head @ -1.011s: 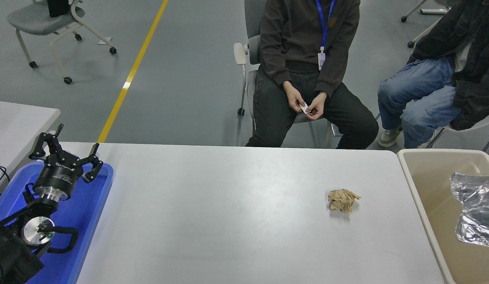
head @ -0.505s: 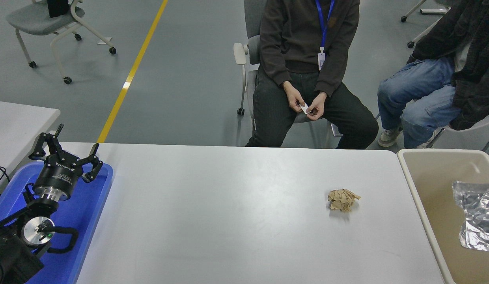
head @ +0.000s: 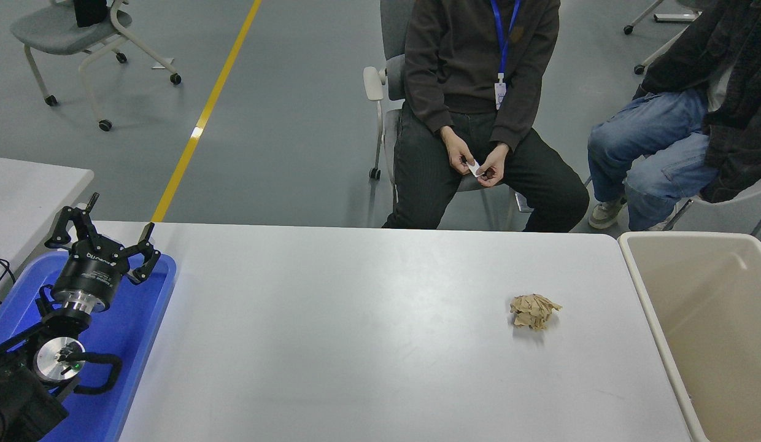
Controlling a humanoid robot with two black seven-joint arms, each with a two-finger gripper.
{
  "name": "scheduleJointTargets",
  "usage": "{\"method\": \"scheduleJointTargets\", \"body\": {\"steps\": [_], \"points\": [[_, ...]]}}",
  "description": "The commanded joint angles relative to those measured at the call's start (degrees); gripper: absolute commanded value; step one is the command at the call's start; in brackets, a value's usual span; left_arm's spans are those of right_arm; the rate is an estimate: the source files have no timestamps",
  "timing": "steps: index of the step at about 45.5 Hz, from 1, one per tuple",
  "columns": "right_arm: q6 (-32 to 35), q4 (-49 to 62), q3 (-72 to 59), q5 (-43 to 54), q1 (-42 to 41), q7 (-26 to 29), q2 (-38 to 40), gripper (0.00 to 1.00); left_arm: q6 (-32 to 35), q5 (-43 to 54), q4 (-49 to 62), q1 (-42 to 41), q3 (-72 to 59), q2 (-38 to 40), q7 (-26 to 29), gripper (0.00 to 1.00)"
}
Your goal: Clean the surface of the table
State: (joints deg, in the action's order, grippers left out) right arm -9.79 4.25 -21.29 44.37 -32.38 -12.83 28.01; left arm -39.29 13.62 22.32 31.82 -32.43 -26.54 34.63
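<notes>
The table surface (head: 356, 331) is a wide light grey-white top that fills the lower half of the head view. A crumpled ball of brown paper (head: 534, 311) lies on it at the right. My left gripper (head: 104, 224) is parked at the lower left above a blue tray (head: 138, 331), open and empty, far from the paper. My right gripper does not show; only a tiny dark speck sits at the right edge over the bin.
A beige bin (head: 639, 273) stands against the table's right end, its visible inside bare. A smaller white tabletop (head: 24, 190) is at the far left. Two people (head: 472, 80) sit at the far side, one holding a small white scrap. A chair (head: 67, 31) stands at the top left.
The crumpled silver foil seen over the beige bin slid right and down and has left the picture. The brown paper and the left arm have not moved.
</notes>
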Motion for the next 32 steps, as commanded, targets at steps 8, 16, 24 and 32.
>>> {"method": "scheduleJointTargets", "body": {"steps": [8,16,24,32], "points": [[-0.1,0.0,0.4,-8.9,-0.1,-0.2,-0.8,0.99,0.0,0.0,0.0,0.0,0.0,0.0,0.0,1.00],[0.2,0.0,0.5,-14.8,-0.8,-0.2,-0.7,0.99,0.0,0.0,0.0,0.0,0.0,0.0,0.0,1.00],[0.4,0.0,0.8,-24.7,-1.4,-0.1,-0.7,0.98,0.0,0.0,0.0,0.0,0.0,0.0,0.0,1.00],[1.1,-0.3,7.1,-35.7,-3.6,0.2,-1.4,0.98,0.0,0.0,0.0,0.0,0.0,0.0,0.0,1.00]]}}
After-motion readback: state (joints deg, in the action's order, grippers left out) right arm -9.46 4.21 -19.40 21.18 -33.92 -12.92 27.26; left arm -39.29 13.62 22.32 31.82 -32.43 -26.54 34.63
